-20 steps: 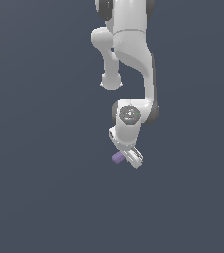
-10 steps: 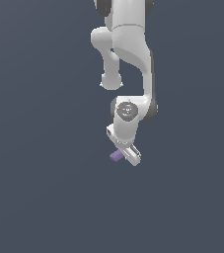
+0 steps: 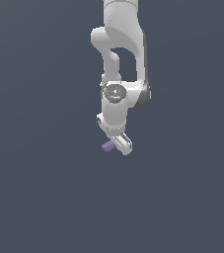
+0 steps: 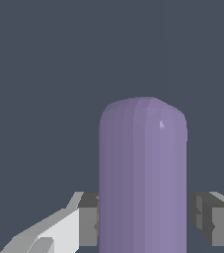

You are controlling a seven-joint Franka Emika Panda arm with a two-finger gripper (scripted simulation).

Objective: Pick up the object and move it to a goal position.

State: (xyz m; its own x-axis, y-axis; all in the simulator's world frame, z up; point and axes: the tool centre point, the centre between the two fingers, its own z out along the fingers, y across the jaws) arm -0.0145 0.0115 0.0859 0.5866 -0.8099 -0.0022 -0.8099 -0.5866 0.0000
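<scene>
The object [image 3: 106, 146] is a small light-purple capsule that sticks out from my gripper [image 3: 118, 144] toward the exterior view's left, under the white arm. In the wrist view the capsule [image 4: 143, 163] fills the middle, upright, with its rounded end away from the camera. My gripper [image 4: 144, 220] is shut on it: the grey finger pads [image 4: 88, 220] press against both of its sides. The object hangs off the dark ground with nothing under it.
Only a plain dark grey-blue background shows around the arm [image 3: 121, 59] in both views. No goal marker, container or obstacle is visible.
The arm has moved up and toward the exterior view's left, carrying the purple object in the gripper. The wrist has turned slightly.
</scene>
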